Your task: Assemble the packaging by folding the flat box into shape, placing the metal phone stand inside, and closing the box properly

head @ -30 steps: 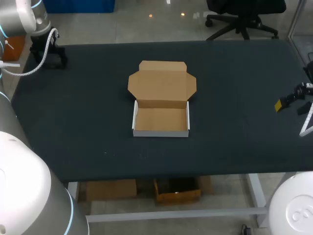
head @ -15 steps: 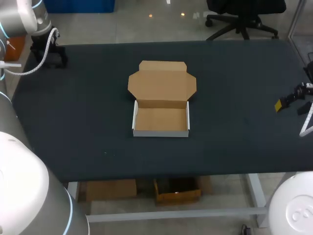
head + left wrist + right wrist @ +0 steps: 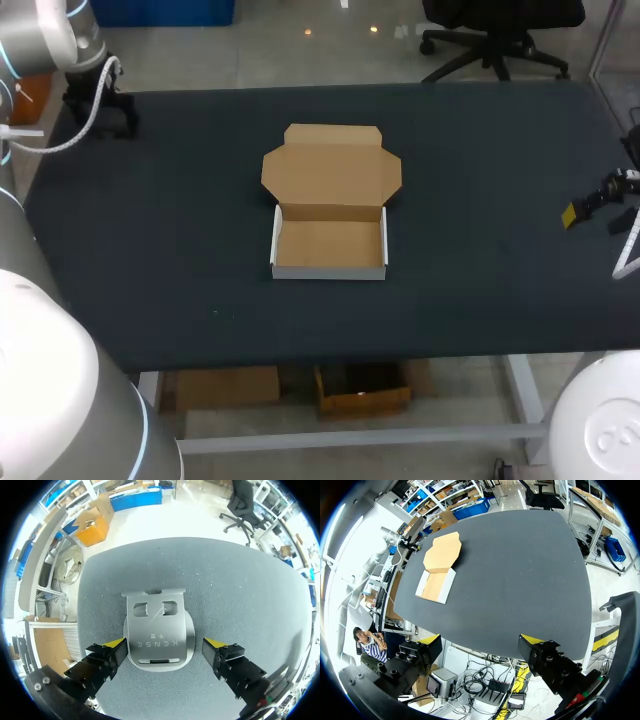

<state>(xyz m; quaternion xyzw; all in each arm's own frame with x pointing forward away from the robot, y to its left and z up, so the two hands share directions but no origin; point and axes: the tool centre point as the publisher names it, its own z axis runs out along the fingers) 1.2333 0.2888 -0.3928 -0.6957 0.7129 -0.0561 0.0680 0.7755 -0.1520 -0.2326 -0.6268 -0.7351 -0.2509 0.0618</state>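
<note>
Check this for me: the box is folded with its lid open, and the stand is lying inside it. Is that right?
Not quite. The box is folded with its lid open, but the head view shows it empty. The left wrist view shows the stand lying on the table between the open fingers of the left gripper.

Head view: dark felt-topped counter [image 3: 480, 200] seen whole from above and behind. Left wrist view: held close over a silver metal phone stand [image 3: 157, 635], faced down. Right wrist view: set back past the counter's edge; open brown cardboard box [image 3: 439, 572] shared with head view.
</note>
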